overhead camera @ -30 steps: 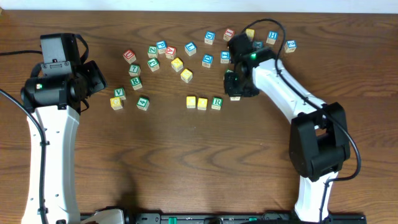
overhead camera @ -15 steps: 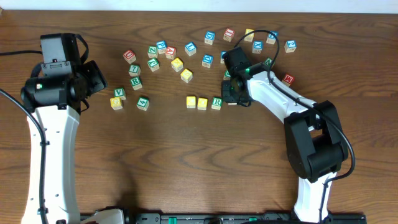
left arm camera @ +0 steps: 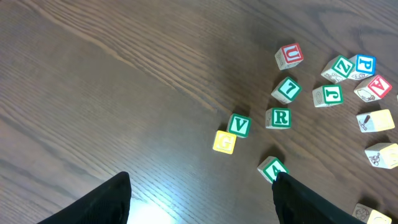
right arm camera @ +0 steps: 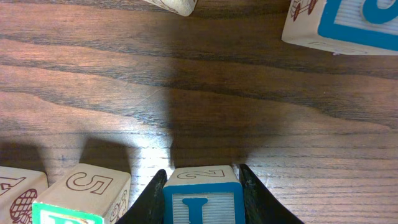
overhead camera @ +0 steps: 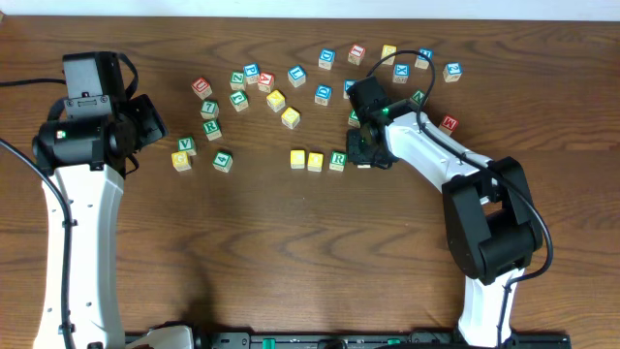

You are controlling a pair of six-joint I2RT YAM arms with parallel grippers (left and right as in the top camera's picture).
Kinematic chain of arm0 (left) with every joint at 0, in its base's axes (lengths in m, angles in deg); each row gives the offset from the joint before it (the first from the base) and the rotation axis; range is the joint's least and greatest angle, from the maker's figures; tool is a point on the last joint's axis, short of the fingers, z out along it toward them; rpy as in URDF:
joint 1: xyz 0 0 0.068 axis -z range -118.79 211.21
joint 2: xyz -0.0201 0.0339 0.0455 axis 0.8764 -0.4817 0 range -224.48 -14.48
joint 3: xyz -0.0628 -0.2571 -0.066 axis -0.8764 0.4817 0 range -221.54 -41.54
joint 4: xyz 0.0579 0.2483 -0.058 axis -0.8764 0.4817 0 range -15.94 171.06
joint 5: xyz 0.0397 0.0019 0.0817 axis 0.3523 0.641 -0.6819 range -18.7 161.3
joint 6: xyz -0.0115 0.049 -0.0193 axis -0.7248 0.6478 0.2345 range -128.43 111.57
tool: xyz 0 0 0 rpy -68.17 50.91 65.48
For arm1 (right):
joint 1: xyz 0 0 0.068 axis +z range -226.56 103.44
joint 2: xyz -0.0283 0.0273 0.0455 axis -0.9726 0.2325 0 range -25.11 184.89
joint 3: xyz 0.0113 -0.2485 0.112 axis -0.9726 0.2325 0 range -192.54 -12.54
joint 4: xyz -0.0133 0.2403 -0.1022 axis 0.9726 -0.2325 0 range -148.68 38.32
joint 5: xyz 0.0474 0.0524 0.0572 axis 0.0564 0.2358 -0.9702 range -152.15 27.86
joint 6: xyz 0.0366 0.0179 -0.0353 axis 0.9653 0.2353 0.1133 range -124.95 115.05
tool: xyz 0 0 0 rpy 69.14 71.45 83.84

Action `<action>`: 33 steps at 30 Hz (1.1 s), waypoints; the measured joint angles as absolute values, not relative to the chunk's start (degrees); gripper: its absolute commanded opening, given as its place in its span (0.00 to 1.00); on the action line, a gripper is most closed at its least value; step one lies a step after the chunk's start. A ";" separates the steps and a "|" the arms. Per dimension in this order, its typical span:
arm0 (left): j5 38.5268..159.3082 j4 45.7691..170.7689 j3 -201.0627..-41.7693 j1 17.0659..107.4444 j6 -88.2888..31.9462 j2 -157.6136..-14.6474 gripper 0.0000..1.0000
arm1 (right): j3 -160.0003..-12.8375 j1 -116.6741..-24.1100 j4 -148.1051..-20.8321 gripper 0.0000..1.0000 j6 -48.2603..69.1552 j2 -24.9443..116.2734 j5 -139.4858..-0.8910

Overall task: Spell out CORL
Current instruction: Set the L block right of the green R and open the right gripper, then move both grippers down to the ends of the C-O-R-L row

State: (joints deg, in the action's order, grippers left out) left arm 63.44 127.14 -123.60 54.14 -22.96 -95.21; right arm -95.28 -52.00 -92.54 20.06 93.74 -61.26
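Your right end effector (right arm camera: 203, 182) is swinging in from where it was a second ago and holding almost motionless over the last half second, pinching the L cube (right arm camera: 203, 202) just right of the R cube (overhead camera: 337, 160). With the first yellow cube (overhead camera: 297, 158) and second yellow cube (overhead camera: 315, 161) lining up left of R, you're likely closing out the word. Your left end effector (left arm camera: 200, 186) is hanging spread, gripping nothing.
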 measured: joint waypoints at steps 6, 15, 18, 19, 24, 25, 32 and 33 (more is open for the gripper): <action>63.44 127.14 -123.62 54.14 -22.96 -95.21 0.72 | -95.11 -51.72 -92.37 0.36 20.28 93.74 -61.24; 63.44 127.14 -123.60 54.14 -22.96 -95.21 0.72 | -94.93 -51.23 -92.92 0.38 20.48 93.74 -61.48; 63.44 127.14 -123.60 54.14 -22.96 -95.21 0.72 | -95.24 -51.26 -94.42 0.39 20.48 93.74 -61.54; 63.44 127.14 -123.60 54.14 -22.96 -95.21 0.72 | -95.52 -51.26 -94.86 0.40 20.46 93.74 -61.59; 63.44 127.14 -123.60 54.14 -22.96 -95.21 0.72 | -97.03 -51.50 -96.68 0.42 20.24 91.60 -61.70; 63.44 127.14 -123.60 54.14 -22.96 -95.21 0.72 | -97.25 -51.58 -96.96 0.44 20.22 90.64 -61.68; 66.00 127.58 -123.32 54.14 -23.24 -95.21 0.72 | -99.09 -54.78 -100.33 0.49 20.00 79.73 -61.30; 67.27 127.47 -122.90 54.14 -23.29 -95.21 0.72 | -99.30 -55.58 -101.40 0.49 20.02 78.33 -61.24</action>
